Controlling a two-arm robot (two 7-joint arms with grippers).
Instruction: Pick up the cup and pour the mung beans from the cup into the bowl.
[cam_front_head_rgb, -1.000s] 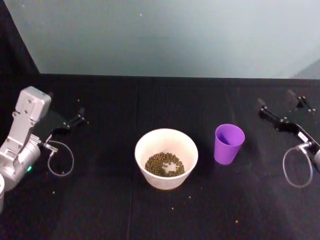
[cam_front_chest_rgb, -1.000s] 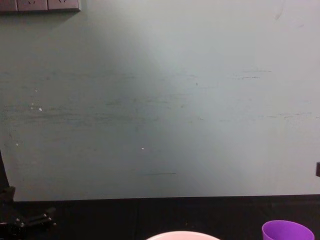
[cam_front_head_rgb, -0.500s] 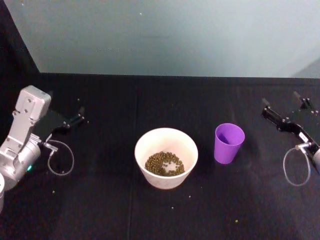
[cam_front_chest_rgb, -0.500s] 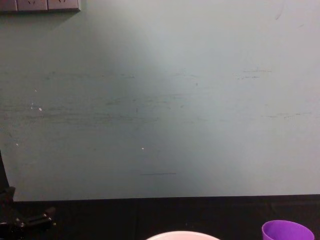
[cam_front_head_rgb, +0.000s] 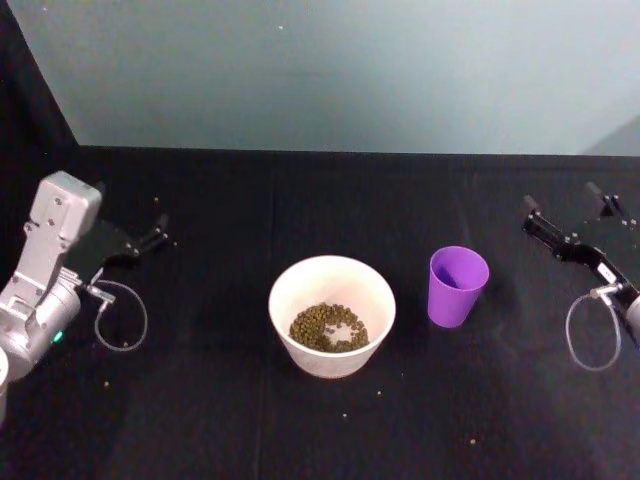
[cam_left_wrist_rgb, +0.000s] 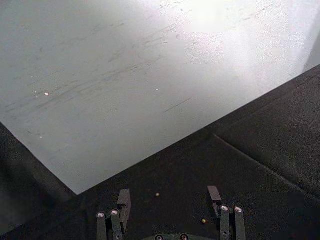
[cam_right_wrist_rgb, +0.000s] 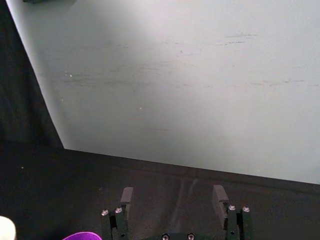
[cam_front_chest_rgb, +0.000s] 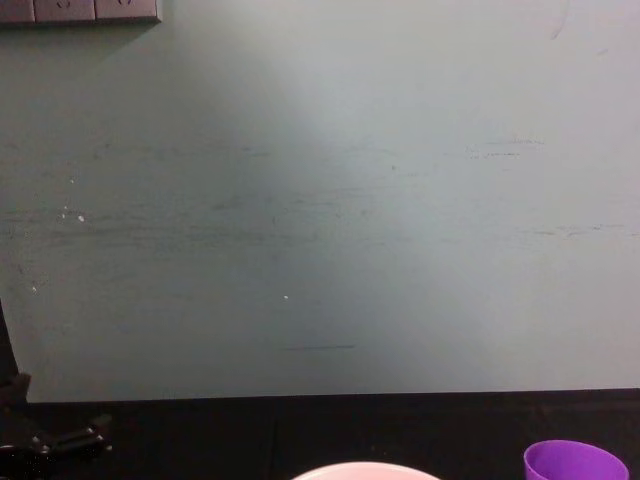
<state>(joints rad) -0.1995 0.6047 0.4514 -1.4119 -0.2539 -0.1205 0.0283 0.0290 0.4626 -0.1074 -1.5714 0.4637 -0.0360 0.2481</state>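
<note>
Bench (cam_front_head_rgb: 200, 420): black cloth top, pale grey-green wall behind; a few stray beans scattered near front, incl. one at (cam_front_head_rgb: 472, 442).
Bowl (cam_front_head_rgb: 333, 316): pale pinkish-white, round, upright, centre of bench; wider than cup. Top arc of rim also in chest view (cam_front_chest_rgb: 365, 470).
Mung beans (cam_front_head_rgb: 329, 328): greenish-brown heap on bowl floor, covering only the bottom.
Cup (cam_front_head_rgb: 457, 287): bright purple tapered tumbler, no handle, upright on bench just to robot's right of bowl, not touching it. Inside looks empty as far as visible from head view. Rim also at lower right of chest view (cam_front_chest_rgb: 575, 462) and as a purple arc in right wrist view (cam_right_wrist_rgb: 82, 235).
Right hand (cam_front_head_rgb: 566, 207): at right edge of bench, well apart from cup, holding nothing. Fingers spread wide with bare black cloth between them, per right wrist view (cam_right_wrist_rgb: 172, 196).
Left hand (cam_front_head_rgb: 157, 230): at left side of bench, well apart from bowl, on grey arm (cam_front_head_rgb: 45, 275) w/ looped cable. Fingers spread, nothing between, per left wrist view (cam_left_wrist_rgb: 169, 197); two loose beans lie on cloth ahead of it. Dark tip also at lower left of chest view (cam_front_chest_rgb: 70, 438).
Wall sockets (cam_front_chest_rgb: 80, 10): grey strip at upper left of chest view.
</note>
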